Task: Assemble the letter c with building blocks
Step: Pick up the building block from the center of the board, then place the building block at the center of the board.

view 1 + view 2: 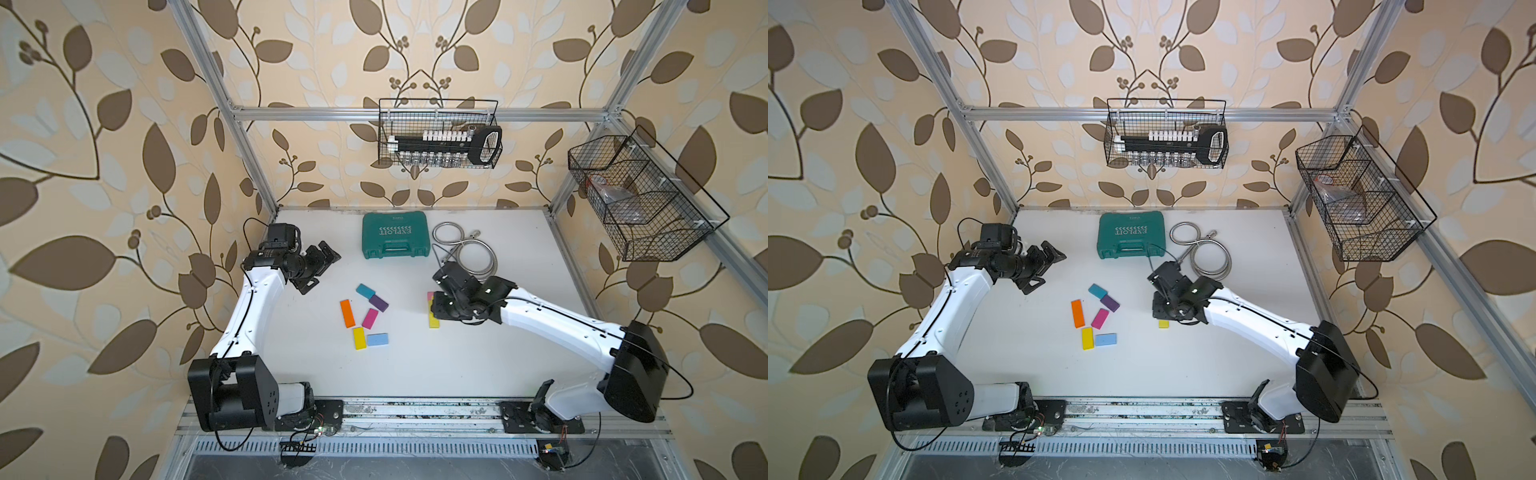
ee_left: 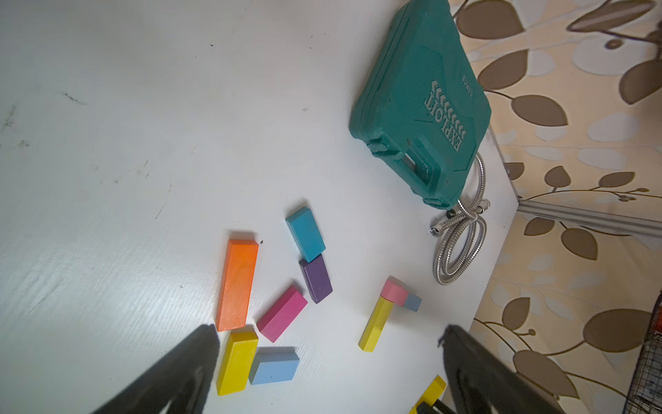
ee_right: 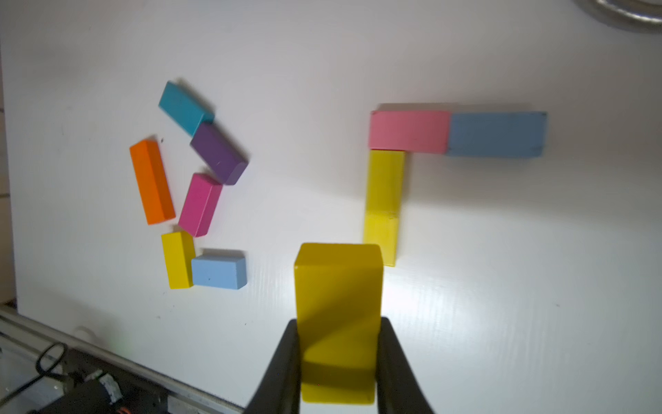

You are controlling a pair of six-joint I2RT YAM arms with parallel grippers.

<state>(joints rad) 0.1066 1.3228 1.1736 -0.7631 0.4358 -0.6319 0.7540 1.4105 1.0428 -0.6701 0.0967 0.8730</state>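
In the right wrist view my right gripper [image 3: 338, 322] is shut on a yellow block [image 3: 338, 286], held well above the table. Beside it lies a corner of joined building blocks: pink [image 3: 408, 131], blue [image 3: 496, 134] and a long yellow one [image 3: 383, 204]. Further left is a loose cluster: teal [image 1: 365, 291], purple [image 1: 378, 303], orange [image 1: 347, 313], magenta [image 1: 370, 318], yellow [image 1: 359, 338] and light blue [image 1: 377, 339]. My left gripper [image 1: 318, 268] hangs open and empty at the back left, apart from the cluster. The right arm hides most of the corner shape in both top views.
A green tool case [image 1: 394, 234] lies at the back of the white table [image 1: 415, 365], with a coiled metal hose [image 1: 465, 249] to its right. A wire basket [image 1: 440, 133] hangs on the back rail and another basket [image 1: 640, 199] on the right frame.
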